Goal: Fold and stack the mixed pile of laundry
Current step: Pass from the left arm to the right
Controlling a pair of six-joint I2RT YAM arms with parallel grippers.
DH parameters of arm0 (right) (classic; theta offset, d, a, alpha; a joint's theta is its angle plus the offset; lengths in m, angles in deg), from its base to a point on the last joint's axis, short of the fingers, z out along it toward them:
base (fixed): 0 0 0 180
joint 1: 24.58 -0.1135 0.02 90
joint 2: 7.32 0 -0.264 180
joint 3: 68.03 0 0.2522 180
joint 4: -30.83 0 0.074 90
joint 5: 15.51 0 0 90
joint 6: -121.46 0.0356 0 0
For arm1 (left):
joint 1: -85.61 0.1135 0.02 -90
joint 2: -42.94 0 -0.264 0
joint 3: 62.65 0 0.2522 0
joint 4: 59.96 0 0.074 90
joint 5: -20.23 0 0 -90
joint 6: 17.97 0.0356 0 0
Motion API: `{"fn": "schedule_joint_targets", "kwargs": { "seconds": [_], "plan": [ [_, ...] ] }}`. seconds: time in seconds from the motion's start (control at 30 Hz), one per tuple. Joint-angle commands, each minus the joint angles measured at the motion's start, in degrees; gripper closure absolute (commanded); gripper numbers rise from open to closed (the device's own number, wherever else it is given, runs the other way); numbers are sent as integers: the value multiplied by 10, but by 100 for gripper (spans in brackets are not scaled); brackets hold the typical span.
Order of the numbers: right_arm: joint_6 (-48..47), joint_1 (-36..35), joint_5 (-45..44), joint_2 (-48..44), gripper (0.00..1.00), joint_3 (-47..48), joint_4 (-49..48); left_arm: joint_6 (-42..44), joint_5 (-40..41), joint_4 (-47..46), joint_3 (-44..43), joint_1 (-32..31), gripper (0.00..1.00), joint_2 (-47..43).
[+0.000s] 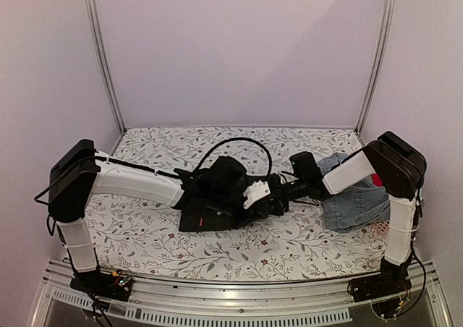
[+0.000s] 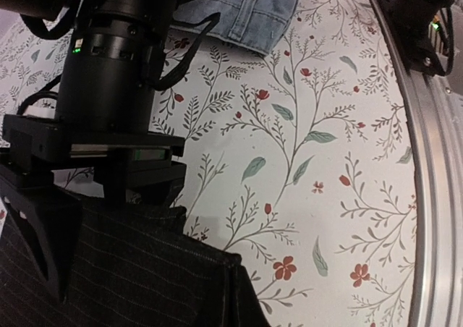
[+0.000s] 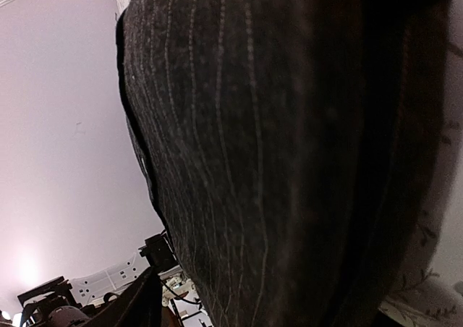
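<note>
The black pinstriped shirt [image 1: 210, 213] lies folded in a thick block at mid-table. My left gripper [image 1: 262, 199] reaches across it from the left and is shut on its right edge; the shirt [image 2: 130, 269] hides its fingertips in the left wrist view. My right gripper [image 1: 282, 195] comes in from the right and meets the same edge. It is open, and its black fingers [image 2: 141, 186] stand apart over the cloth. The shirt [image 3: 289, 153] fills the right wrist view. Faded denim pieces [image 1: 354, 200] and a red garment [image 1: 375, 179] are heaped at the right, under the right arm.
A floral cloth [image 1: 145, 236] covers the table. A metal rail [image 1: 239, 291] runs along the near edge, with upright posts [image 1: 105, 59] at the back corners. A pale pink perforated edge [image 1: 377, 229] shows under the denim. A black cable [image 1: 242, 145] loops above the shirt.
</note>
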Motion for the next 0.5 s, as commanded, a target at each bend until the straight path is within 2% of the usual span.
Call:
{"fn": "schedule_joint_targets", "kwargs": {
  "seconds": [0.0, 0.07, 0.17, 0.27, 0.3, 0.37, 0.47],
  "plan": [
    [55, -17, 9, 41, 36, 33, -48, -4, -18, -27, 6, -4, 100, -32],
    [78, -23, 11, 57, 43, 37, -65, -2, -24, -29, 9, -4, 100, -37],
    [96, -24, 7, 71, 59, 38, -77, 1, -28, -31, 14, -4, 100, -42],
    [91, -24, 0, 68, 81, 50, -63, 0, -31, -24, 19, -4, 99, -48],
    [78, -24, -3, 63, 88, 61, -35, -8, -24, -16, 16, -4, 90, -50],
    [15, -24, -24, 44, 99, 102, 78, -42, -10, 19, 7, 2, 62, -58],
    [-111, -22, -56, 18, 100, 175, 242, -84, 2, 55, 10, 18, 26, -88]
  ]
}}
